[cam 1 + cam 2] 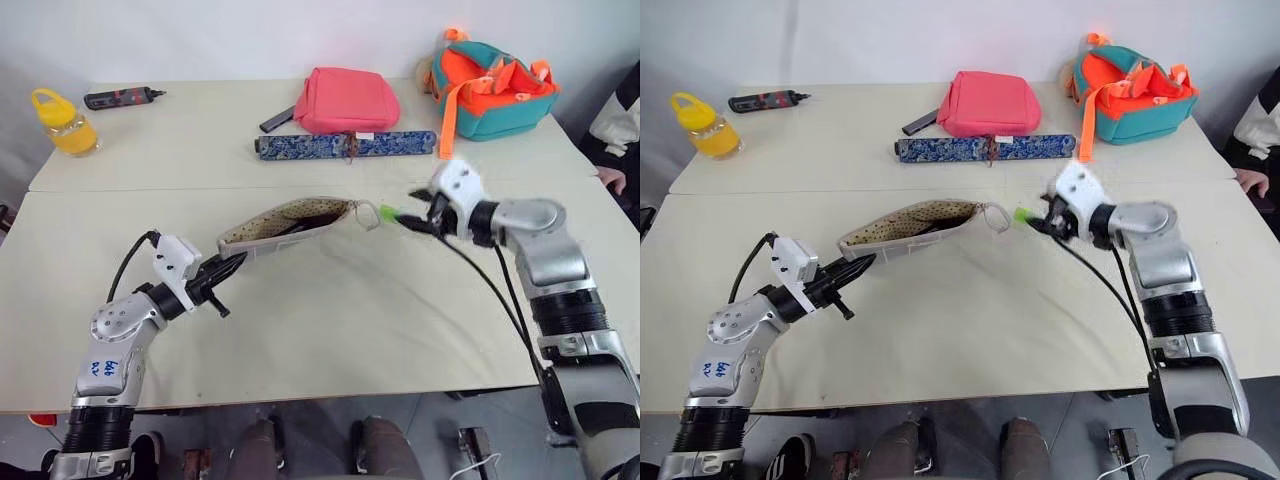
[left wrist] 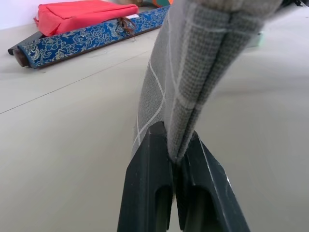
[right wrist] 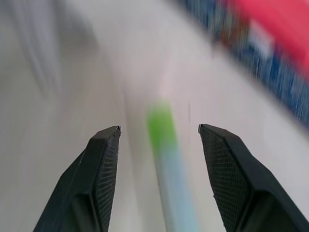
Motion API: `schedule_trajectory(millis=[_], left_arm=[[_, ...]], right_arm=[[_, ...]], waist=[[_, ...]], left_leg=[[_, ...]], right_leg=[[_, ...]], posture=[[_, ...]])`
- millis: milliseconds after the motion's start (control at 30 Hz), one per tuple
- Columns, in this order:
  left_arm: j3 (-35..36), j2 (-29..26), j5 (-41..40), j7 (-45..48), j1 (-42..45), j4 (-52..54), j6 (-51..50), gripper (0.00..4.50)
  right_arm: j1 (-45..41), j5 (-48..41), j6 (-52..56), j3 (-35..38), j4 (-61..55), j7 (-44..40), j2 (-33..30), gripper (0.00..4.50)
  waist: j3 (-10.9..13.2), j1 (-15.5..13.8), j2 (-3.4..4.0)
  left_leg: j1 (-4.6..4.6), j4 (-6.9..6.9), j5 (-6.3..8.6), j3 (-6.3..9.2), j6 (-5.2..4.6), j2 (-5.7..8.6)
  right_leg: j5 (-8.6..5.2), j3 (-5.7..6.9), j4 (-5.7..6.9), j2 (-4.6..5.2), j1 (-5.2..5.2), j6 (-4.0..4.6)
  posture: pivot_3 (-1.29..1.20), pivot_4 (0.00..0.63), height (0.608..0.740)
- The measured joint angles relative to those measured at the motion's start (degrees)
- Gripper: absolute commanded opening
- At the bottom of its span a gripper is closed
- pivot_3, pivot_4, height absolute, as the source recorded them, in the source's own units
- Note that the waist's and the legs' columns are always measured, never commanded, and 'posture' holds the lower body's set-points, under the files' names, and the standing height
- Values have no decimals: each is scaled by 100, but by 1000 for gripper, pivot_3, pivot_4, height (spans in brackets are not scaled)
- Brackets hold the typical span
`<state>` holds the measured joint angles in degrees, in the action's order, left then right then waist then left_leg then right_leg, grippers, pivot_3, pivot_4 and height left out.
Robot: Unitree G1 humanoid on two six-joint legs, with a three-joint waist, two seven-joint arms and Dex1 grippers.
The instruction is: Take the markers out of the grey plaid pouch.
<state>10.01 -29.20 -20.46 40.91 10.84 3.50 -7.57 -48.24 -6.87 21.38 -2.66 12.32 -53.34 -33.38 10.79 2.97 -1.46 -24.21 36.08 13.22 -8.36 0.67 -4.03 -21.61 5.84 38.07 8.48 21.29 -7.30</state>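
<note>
We see the left gripper (image 1: pixel 222 272) with its jaws clamped tight on one corner of the grey plaid pouch (image 1: pixel 290 225); in the left wrist view the folded grey fabric (image 2: pixel 193 72) rises straight out from between the two black fingers (image 2: pixel 147 193). The pouch is held off the desk (image 1: pixel 330 330) by that corner, its open mouth turned up so that the brown dotted lining shows, with something dark lying inside it, and its pale loop pull (image 1: pixel 368 213) hangs at the far end, towards the right gripper (image 1: pixel 418 222). That gripper's jaws stand well apart, and the green marker (image 3: pixel 166 154) lies in the gap between them, touching neither finger as far as the right wrist view shows, though it is smeared there. From the head views the marker's green tip (image 1: pixel 1023 214) pokes out just beside the loop pull, clear of the pouch. Further back on the desk lie a long blue patterned case (image 1: pixel 345 145), a pink pouch (image 1: pixel 345 100) touching it, an orange and teal bag (image 1: pixel 495 90), a black-and-red tool (image 1: pixel 122 97) and a yellow bottle (image 1: pixel 65 122). A person's hand (image 1: pixel 610 178) rests at the desk's right edge.
</note>
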Motion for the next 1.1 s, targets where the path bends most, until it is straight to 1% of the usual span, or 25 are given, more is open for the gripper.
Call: schedule_trajectory(millis=[100,200,300,400,567,667,800,867,933,1100], left_arm=[[-48,37,0,6,13,2,-15,0],[-129,102,0,10,66,2,-113,0],[-179,113,0,21,133,29,-179,0],[-203,113,0,48,137,39,-243,0],[-232,144,-148,59,135,278,-556,0],[-310,144,-315,124,135,517,-864,0],[-432,127,-890,209,136,893,-1812,0],[-444,140,-1263,211,172,1061,-2345,0],[-431,216,-1691,107,258,1199,-2906,0],[-404,378,-2522,-204,350,1337,-3993,0]], right_arm=[[-391,-448,280,67,-709,-108,184,2727],[-468,-764,397,-127,-1329,-292,418,2118],[-449,-829,353,-458,-1520,-460,543,1058],[-450,-401,-216,-944,-1387,-570,501,16],[-425,628,-1342,-1765,-682,-650,398,16],[-436,963,-1748,-1997,-367,-713,395,16],[-738,1347,-2052,-2193,-43,-1060,164,16],[-884,1348,-1930,-2195,-121,-1427,-34,16],[-947,1201,-1437,-2188,-450,-1942,-240,16],[-1187,659,-270,-2181,-1239,-2784,-362,16]], waist=[[0,-27,0],[0,-82,0],[0,-132,0],[0,-143,0],[0,-129,-1],[0,-126,-1],[0,-123,-1],[0,-127,-1],[0,-135,-1],[0,-125,-1]], left_leg=[[-1,-1,1,2,-1,0],[-2,0,2,1,-3,1],[-4,5,3,0,-4,3],[-5,9,4,-3,-5,5],[-5,6,3,-2,-4,5],[-5,5,3,-1,-4,4],[-5,7,3,0,-4,3],[-4,7,3,3,-4,3],[-4,8,3,7,-4,2],[-4,9,3,10,-4,0]], right_leg=[[0,1,-1,0,0,0],[0,1,-2,0,0,0],[0,1,-3,1,-1,0],[1,2,-5,1,-4,-1],[1,2,-1,1,0,-1],[1,1,-1,1,1,-1],[1,-1,0,1,2,-1],[1,-1,0,1,1,-1],[1,0,-2,1,-3,-1],[1,0,1,-3,-4,-1]], posture=[[0,150,740],[0,150,740],[0,150,740],[0,150,740],[0,150,740],[0,150,740],[0,150,740],[0,150,740],[0,150,740],[0,150,740]])
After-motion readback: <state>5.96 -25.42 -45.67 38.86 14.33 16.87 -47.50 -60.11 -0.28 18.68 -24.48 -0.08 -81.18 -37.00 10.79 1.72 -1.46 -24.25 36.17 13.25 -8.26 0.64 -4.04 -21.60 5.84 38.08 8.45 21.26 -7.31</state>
